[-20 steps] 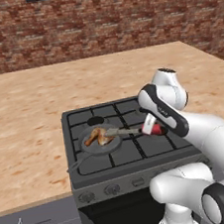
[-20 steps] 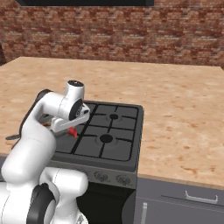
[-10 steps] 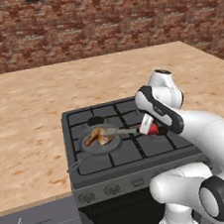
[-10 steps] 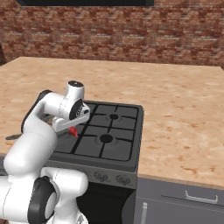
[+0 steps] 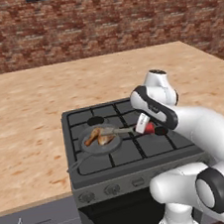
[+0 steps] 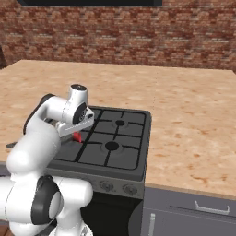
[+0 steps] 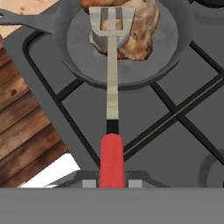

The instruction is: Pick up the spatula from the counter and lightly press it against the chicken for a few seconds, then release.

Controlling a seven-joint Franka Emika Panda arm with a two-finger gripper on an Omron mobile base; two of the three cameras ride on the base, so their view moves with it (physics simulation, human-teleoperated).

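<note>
The spatula has a red handle, a short black collar and a pale grey slotted blade. The chicken is mottled golden brown, in a mid-grey pan. The stove is charcoal with black grates. The surface is speckled tan; the far wall is red-brown brick.
</note>
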